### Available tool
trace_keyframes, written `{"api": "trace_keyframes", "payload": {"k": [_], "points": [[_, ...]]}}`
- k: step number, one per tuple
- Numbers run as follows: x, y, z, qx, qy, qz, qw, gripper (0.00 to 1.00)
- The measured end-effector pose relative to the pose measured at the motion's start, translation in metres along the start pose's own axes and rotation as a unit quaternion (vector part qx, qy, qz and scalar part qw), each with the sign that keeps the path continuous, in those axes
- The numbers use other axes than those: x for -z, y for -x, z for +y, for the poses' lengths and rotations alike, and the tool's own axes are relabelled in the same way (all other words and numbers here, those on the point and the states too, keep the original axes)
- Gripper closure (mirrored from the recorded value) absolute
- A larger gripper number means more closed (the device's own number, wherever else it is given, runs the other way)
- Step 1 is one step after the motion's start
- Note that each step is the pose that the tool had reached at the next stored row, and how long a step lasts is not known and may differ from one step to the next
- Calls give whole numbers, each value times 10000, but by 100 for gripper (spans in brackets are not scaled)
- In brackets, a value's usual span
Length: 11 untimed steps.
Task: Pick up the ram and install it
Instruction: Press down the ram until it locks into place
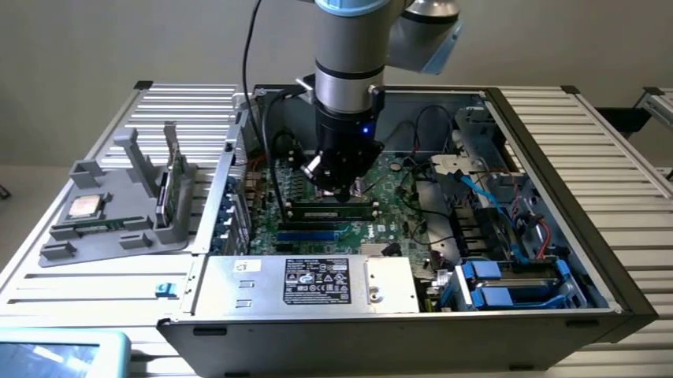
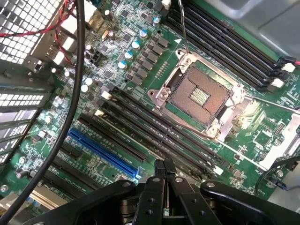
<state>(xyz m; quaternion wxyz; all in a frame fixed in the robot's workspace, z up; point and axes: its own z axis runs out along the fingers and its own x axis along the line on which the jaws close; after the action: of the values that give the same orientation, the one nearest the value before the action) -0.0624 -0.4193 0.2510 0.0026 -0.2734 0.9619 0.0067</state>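
**Closed gripper over the board, memory stick in its slot**

The gripper (image 2: 164, 169) has its jaws pressed together, holding nothing. Just below the fingertips in the exterior view, the ram (image 1: 334, 208) sits on edge in a motherboard (image 1: 395, 224) slot, its long axis running across toward the exterior view's left and right.

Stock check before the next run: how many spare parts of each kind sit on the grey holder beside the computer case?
On the grey holder:
Silver processor chip: 1
Long green ram stick, lying flat: 1
Upright green card: 1
Total: 3
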Motion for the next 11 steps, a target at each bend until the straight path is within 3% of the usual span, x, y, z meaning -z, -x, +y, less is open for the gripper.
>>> {"api": "trace_keyframes", "payload": {"k": [5,11], "points": [[-3,0,0,-290,-16,5,9996,91],[-6,0,0,-644,-34,10,9979,91]]}}
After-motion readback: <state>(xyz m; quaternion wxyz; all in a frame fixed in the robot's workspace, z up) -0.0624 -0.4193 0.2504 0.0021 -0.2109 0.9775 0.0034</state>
